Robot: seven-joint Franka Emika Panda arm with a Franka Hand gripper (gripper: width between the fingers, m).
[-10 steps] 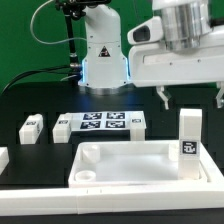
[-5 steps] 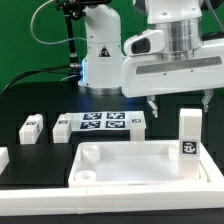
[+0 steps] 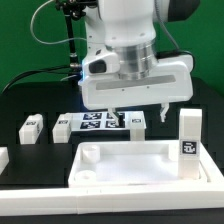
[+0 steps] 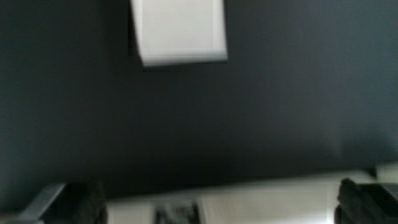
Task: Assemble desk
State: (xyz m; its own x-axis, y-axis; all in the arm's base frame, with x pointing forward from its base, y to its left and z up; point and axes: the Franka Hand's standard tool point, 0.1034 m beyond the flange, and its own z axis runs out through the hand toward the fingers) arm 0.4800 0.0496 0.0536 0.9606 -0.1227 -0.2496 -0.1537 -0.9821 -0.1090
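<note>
The gripper [image 3: 138, 116] is held above the marker board [image 3: 98, 122], its jaws spread wide with nothing between them. The tabletop [image 3: 140, 186] is laid flat at the front of the black table [image 3: 40, 150], rim up. One leg [image 3: 188, 135] is stood upright at its near corner on the exterior view's right. A second leg [image 3: 31, 127] and a third leg [image 3: 62, 127] are laid on the marker board's other side. In the wrist view a white leg [image 4: 182, 30] is seen, blurred.

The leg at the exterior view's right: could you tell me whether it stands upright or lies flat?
Upright: the leg stands on end, its long sides vertical, with its tag facing the camera.
</note>
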